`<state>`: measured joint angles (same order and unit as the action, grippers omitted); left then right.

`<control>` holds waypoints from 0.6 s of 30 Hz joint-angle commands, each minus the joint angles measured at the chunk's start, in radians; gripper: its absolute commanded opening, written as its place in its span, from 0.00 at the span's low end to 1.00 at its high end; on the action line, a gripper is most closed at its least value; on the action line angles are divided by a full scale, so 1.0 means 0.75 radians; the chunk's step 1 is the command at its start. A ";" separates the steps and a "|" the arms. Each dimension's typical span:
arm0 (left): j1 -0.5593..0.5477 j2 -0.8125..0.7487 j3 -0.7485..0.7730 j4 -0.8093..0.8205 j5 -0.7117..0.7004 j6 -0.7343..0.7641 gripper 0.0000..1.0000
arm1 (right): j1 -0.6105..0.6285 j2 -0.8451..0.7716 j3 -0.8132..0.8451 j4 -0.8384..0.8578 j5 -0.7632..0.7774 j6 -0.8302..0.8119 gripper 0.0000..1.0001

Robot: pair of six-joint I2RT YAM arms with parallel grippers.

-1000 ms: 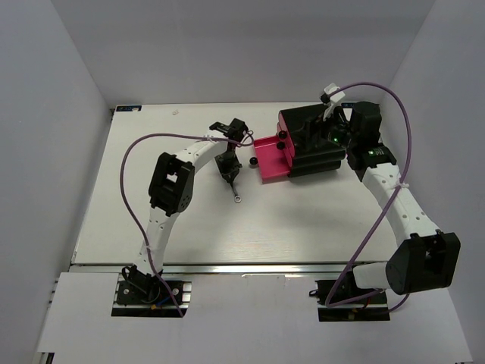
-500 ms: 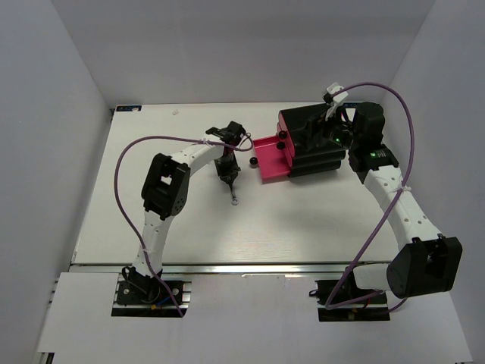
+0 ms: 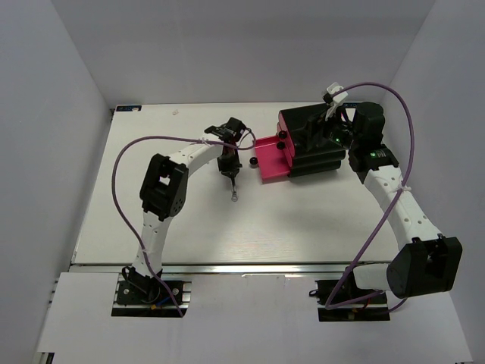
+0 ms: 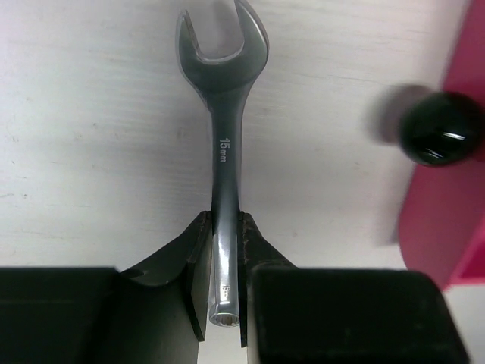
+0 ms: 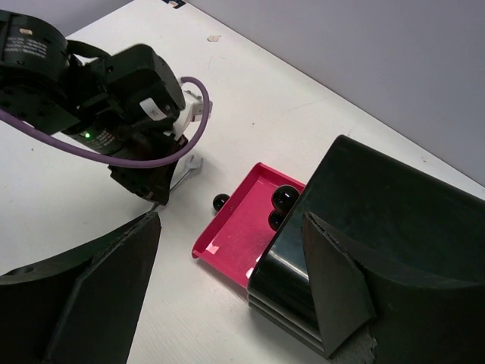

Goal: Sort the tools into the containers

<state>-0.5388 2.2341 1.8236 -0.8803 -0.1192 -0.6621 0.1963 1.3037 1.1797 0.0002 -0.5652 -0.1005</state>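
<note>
My left gripper is shut on the slim silver wrench, just left of the open pink drawer. In the left wrist view the wrench, marked 15 mm, runs up from between the jaws over the white table, open end away from me. The drawer's black knob is at the right. My right gripper is open over the black cabinet. In the right wrist view its fingers spread wide above the drawer, which looks empty. No screwdrivers are in view.
Two more black knobs mark shut drawers on the cabinet front. The left arm's wrist and purple cable stand close to the drawer's left side. White walls surround the table.
The left arm has shifted a little, turning the wrench so that its lower end moved slightly left. It still grips the wrench. The right arm has barely moved.
</note>
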 commanded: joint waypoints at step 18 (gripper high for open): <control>-0.028 -0.150 0.231 0.247 0.351 0.210 0.00 | -0.006 0.010 0.002 0.032 -0.001 -0.028 0.80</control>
<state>-0.5446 2.1262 1.9167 -0.7612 0.0525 -0.5266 0.1963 1.3045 1.1797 0.0002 -0.5644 -0.1116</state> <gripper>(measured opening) 0.262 0.802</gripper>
